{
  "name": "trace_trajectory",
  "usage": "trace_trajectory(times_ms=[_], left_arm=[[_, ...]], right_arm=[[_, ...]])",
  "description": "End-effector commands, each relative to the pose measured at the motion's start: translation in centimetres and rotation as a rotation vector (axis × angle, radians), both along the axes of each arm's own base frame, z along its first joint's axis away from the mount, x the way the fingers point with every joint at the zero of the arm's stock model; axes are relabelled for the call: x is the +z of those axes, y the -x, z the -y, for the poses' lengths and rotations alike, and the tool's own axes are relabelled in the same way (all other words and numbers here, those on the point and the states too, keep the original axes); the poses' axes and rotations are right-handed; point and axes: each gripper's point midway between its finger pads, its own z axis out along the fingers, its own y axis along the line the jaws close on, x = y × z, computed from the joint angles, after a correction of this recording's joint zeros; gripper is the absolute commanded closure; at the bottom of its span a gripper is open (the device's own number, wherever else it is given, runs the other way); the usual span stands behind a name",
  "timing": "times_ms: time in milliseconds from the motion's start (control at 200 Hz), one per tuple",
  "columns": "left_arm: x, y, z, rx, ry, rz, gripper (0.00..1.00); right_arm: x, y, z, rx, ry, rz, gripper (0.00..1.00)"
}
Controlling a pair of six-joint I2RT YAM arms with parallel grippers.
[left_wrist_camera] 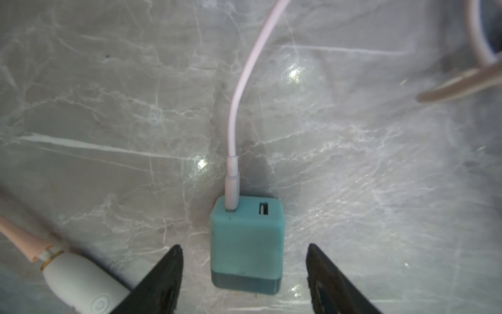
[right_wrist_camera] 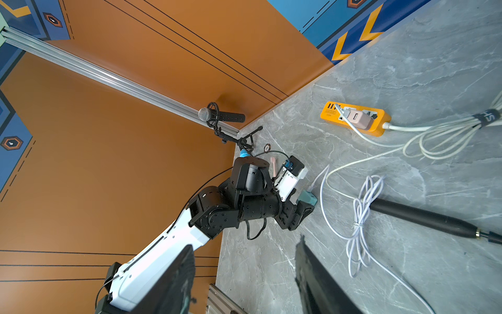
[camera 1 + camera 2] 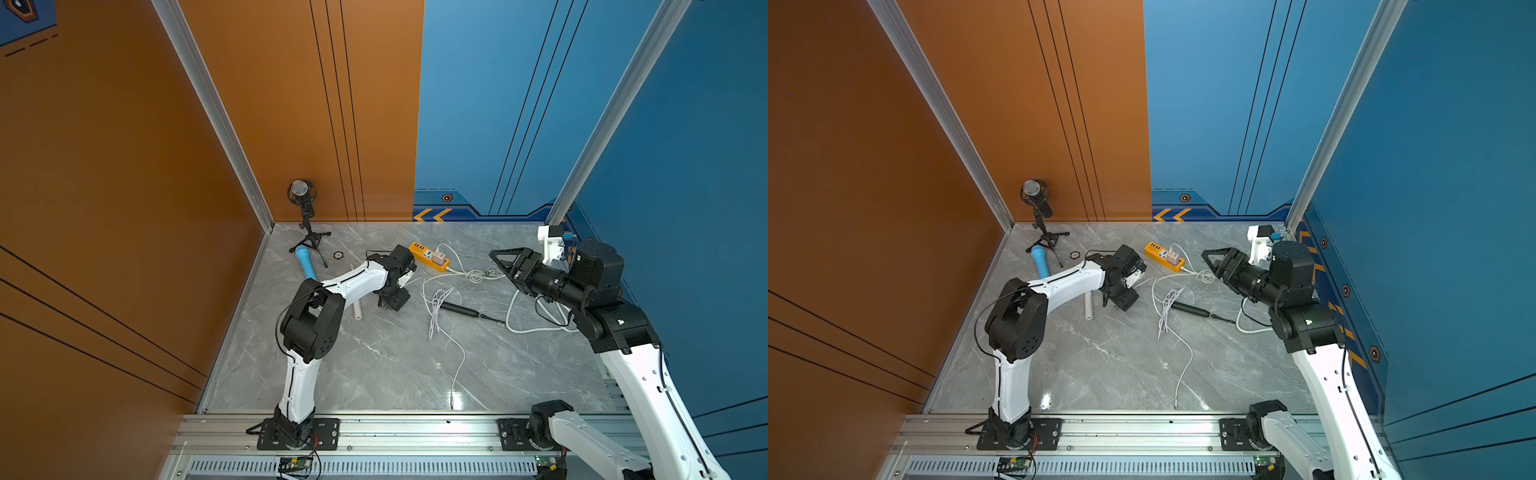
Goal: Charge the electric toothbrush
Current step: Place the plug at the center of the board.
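Left gripper [image 1: 243, 245] straddles charger [image 1: 245, 239]; toothbrush [image 3: 358, 311] lies flat, head toward back wall [image 3: 374, 124].

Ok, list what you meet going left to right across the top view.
Microphone stand → round token → electric toothbrush → orange power strip → right gripper. The black tool lies in front of the strip, so it is left out.
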Motion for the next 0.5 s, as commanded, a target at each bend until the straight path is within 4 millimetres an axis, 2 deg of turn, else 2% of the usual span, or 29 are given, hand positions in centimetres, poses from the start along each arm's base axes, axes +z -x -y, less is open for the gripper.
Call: trace_trajectory(times_ms=[0,75,145,255,360,495], left_arm=[[5.3,0.7,0.1,0.116,0.118,0.059,0.25],[8.0,2.0,-0.3,0.263,0.198,0.088,0.25],[9.7,4.5,0.1,0.384,0.292,0.079,0.26],[11.2,9.9,2.9,0.423,0.327,0.128,0.28],[9.6,14.9,6.3,0.471,0.380,0.024,0.32],[6.7,20.5,11.3,0.356,0.329,-0.069,0.34]], right_arm=[[-0.6,-0.1,0.6,-0.028,0.018,-0.014,0.39],[-1.1,-0.4,0.9,-0.043,0.033,-0.018,0.39],[-2.1,-1.0,1.5,-0.068,0.064,-0.033,0.39],[-4.4,-1.6,2.8,-0.121,0.121,-0.083,0.39],[-5.9,-1.9,3.8,-0.156,0.123,-0.123,0.39],[-6.5,-1.3,4.1,-0.155,0.111,-0.132,0.39]])
